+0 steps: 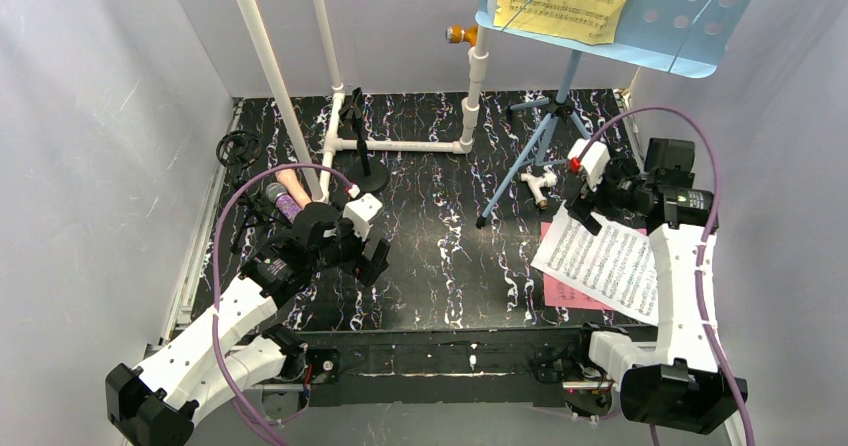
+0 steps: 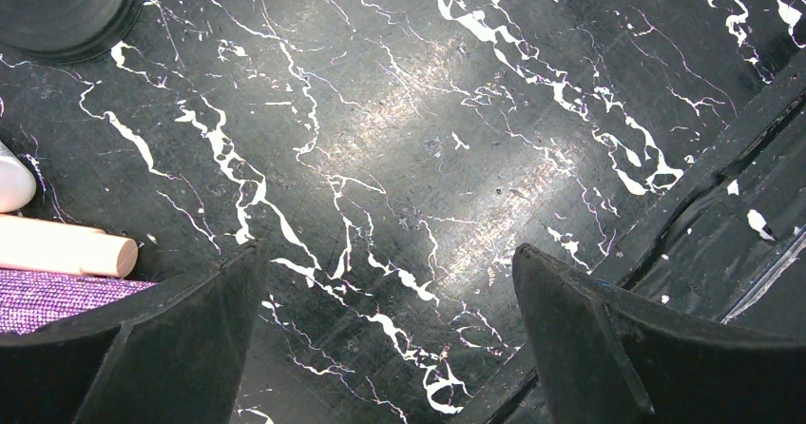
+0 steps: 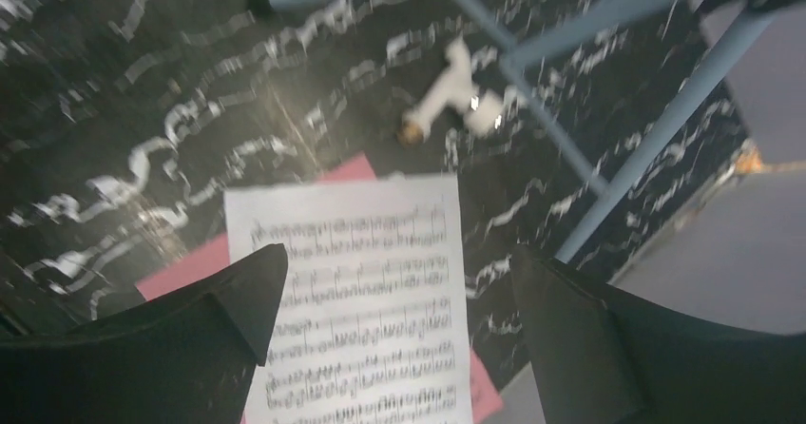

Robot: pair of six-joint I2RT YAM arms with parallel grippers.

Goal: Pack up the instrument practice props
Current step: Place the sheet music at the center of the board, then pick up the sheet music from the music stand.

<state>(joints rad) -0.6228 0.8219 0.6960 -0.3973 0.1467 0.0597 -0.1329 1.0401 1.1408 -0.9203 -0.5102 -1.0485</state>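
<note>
At the table's far right, your light-blue music rack (image 1: 650, 26) stands upright. Your right arm reaches forward, right gripper (image 3: 399, 272) spread wide and empty over the white page (image 3: 366, 300), which overlaps the pink page (image 1: 568, 292). Your left arm crouches low, left gripper (image 2: 390, 272) wide and empty, beside the purple microphone (image 2: 57, 296) and pink microphone (image 2: 67, 246).

The top external view looks down from high behind the near edge of the black marbled table (image 1: 440, 266), far enough off to take in all of it. The left wrist view faces almost straight down, close to the table, between the fingers of the left gripper (image 2: 388, 253). The round black base (image 2: 67, 6) at its top-left corner also shows overhead. The right wrist view (blurred) slants down past the right gripper (image 3: 399, 253) onto the white sheet-music page (image 3: 371, 291), which the overhead view shows at right.
</note>
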